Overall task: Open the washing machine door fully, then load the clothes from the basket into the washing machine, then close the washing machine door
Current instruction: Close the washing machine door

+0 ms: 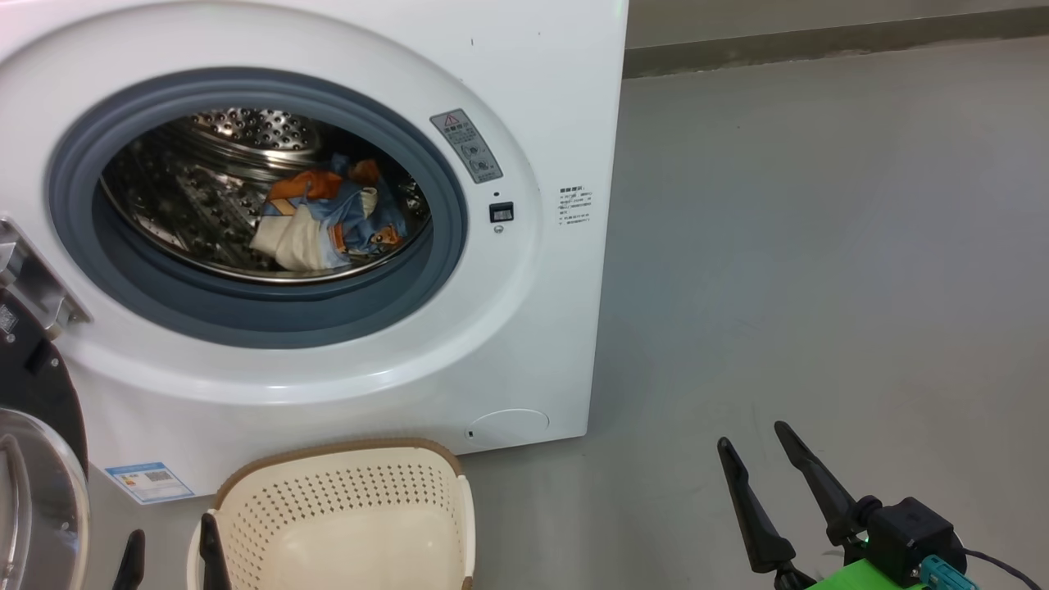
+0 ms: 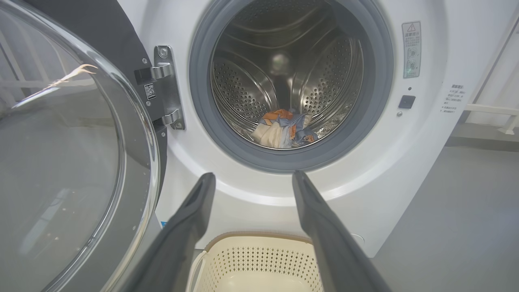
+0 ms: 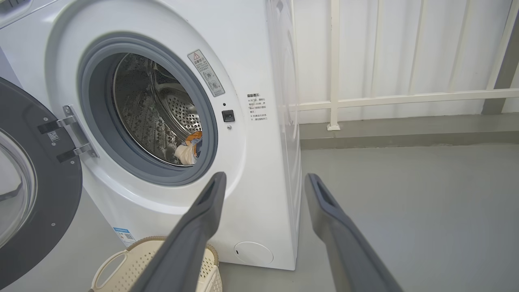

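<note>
- Grey floor; washer upper left, clothes inside drum, basket below looks empty.
- Door open, far left.
- Left hand, right hand: fingers spread, empty.
- Likely next: push door rim steadily shut.

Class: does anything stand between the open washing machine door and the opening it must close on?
Nothing visible blocks the way: the clothes lie wholly inside the drum and the basket sits lower, on the floor. The left gripper, near the basket, may cross the door's swing.
</note>
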Controlling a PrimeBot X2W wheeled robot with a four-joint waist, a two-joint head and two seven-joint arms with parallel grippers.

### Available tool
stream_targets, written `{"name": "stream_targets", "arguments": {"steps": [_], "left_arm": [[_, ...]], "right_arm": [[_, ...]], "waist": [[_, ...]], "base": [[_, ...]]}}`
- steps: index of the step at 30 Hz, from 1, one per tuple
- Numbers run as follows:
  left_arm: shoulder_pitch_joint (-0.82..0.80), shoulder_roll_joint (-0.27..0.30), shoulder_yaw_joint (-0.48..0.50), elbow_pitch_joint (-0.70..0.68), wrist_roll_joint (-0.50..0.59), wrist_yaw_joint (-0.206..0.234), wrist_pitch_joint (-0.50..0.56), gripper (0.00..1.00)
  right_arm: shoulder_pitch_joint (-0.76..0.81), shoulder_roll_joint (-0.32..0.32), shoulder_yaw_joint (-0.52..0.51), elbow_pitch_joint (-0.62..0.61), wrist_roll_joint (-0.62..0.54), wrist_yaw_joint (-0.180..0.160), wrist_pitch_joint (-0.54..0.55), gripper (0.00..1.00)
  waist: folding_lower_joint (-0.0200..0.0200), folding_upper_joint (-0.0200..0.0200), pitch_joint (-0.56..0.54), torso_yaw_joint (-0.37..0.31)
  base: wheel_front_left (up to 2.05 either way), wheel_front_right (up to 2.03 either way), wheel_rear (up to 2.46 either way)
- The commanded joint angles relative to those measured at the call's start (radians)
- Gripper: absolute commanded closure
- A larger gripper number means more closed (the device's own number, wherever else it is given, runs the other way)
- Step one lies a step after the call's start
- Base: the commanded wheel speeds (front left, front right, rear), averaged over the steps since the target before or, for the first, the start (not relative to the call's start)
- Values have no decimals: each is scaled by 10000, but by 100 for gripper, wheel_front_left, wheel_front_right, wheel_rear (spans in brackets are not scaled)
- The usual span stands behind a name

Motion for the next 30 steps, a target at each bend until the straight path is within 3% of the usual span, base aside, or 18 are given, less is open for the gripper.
{"name": "stream_targets", "arguments": {"steps": [1, 30], "left_arm": [[-195, 128, 294, -194, 65, 60, -59, 0], [-320, 90, 203, 39, 44, 26, -62, 0]], "right_arm": [[-2, -41, 198, -232, -34, 14, -49, 0], [80, -155, 101, -196, 13, 14, -49, 0]], "waist": [[0, -1, 2, 12], [0, -1, 65, 214]], "base": [[0, 0, 0], [-5, 5, 0]]}}
